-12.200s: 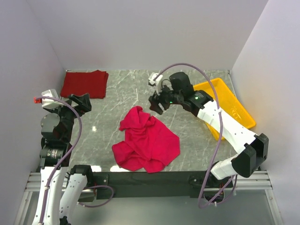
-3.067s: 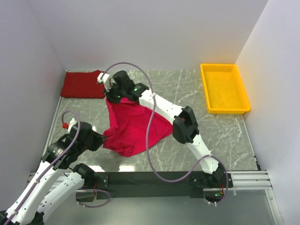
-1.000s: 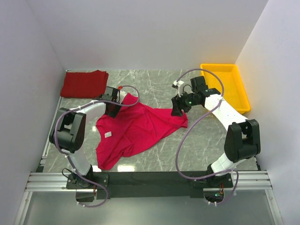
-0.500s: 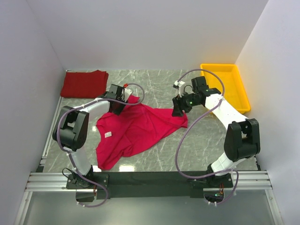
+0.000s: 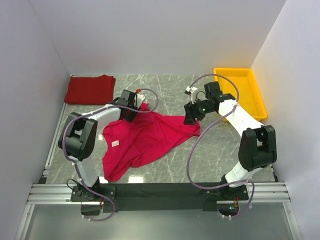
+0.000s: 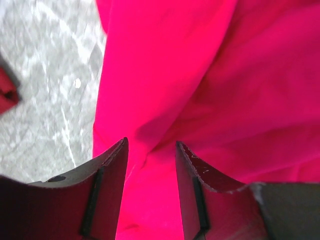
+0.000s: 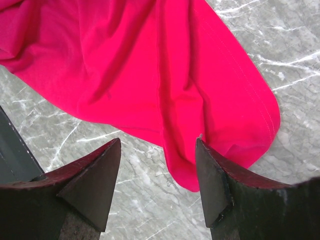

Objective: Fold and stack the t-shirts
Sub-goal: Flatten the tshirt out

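Overhead, first. Crimson shirt (image 5: 150,135): spread loose and creased on the table (image 5: 220,145), roughly mid-surface, with a small white label (image 5: 115,143) showing near its left edge. Dark shirt (image 5: 90,89): folded flat, lying beyond the crimson shirt's far-left corner and apart from it. Tray (image 5: 242,87): yellow, well to the right of the crimson shirt and farther back. Left gripper (image 5: 131,115): down at the crimson shirt's far-left corner, arm curving round the shirt's left side; jaw opening not readable from this height. Right gripper (image 5: 189,119): held well above the crimson shirt's far-right corner, between shirt and tray, arm stretched over the tray's near end.

Next, left wrist. Two dark fingers (image 6: 107,192) low in frame, parted with a clear gap, released, clamping nothing. Crimson cloth under the gap and across most of the frame, a soft raised fold running up from between the tips. Bare marble to the left of the cloth. Sliver of the dark shirt at the far left edge, apart from the crimson shirt.

Last, right wrist. Two dark fingers (image 7: 95,185) spread wide, released, holding nothing. Rounded, stitched corner of the crimson shirt flat on the marble ahead of the tips, its lowest point reaching in between them, nearer the right-hand finger. Long creases running up the cloth from that corner. Bare marble below the cloth and to its right.
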Controlling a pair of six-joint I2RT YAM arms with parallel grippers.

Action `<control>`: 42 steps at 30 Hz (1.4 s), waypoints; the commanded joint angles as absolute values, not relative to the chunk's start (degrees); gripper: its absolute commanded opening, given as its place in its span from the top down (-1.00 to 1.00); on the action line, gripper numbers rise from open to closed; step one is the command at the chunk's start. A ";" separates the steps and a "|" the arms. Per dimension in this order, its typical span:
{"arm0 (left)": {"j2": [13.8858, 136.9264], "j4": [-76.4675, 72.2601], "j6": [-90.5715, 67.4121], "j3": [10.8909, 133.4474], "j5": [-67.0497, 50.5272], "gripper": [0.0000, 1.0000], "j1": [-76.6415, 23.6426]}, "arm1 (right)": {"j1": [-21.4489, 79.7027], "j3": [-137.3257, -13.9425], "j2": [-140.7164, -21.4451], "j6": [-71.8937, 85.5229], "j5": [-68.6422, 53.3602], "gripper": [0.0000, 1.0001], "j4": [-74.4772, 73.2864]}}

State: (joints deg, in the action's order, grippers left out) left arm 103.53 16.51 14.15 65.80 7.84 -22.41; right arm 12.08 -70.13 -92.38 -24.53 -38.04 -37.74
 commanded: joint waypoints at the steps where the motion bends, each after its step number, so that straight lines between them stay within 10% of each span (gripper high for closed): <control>1: 104.94 13.54 12.84 68.64 9.13 0.04 -23.99 | 11.43 -72.33 -92.55 -24.87 -39.02 -0.35 -38.32; 20: 108.90 11.25 11.95 70.22 19.42 0.18 -25.75 | 11.07 -71.89 -93.08 -24.61 -40.34 -0.34 -38.50; 35: 107.67 11.60 11.43 70.75 18.02 0.98 -25.58 | 11.07 -71.89 -93.43 -26.54 -38.68 -0.34 -39.81; 42: 102.31 12.92 9.85 70.14 14.69 0.99 -23.82 | 11.16 -72.25 -94.13 -30.05 -35.95 -0.35 -42.45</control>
State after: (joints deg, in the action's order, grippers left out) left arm 107.72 13.32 11.51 68.51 17.17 -24.86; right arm 11.62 -70.15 -93.34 -27.31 -37.41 -40.18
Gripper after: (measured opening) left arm 0.015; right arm 0.673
